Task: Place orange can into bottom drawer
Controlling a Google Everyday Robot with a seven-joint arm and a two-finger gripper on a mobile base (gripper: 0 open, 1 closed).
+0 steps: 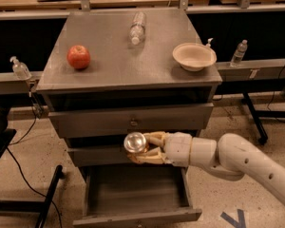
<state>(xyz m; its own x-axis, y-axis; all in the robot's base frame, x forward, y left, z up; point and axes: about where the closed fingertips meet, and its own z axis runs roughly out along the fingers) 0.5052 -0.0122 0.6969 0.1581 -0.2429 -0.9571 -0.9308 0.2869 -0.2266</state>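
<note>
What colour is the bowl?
The bowl is beige, clearest in the camera view. The gripper holds the can above the open bottom drawer.

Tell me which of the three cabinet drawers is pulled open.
The bottom drawer: its tray juts out, inside visible; the top drawer and middle drawer show only fronts. The gripper holds the can above the open tray.

No legible text, label, brand or number found on any item. The can [135, 142] bears no readable marking. Gripper [140, 148], clasping the can, hangs just above the open bottom drawer [133, 194].
</note>
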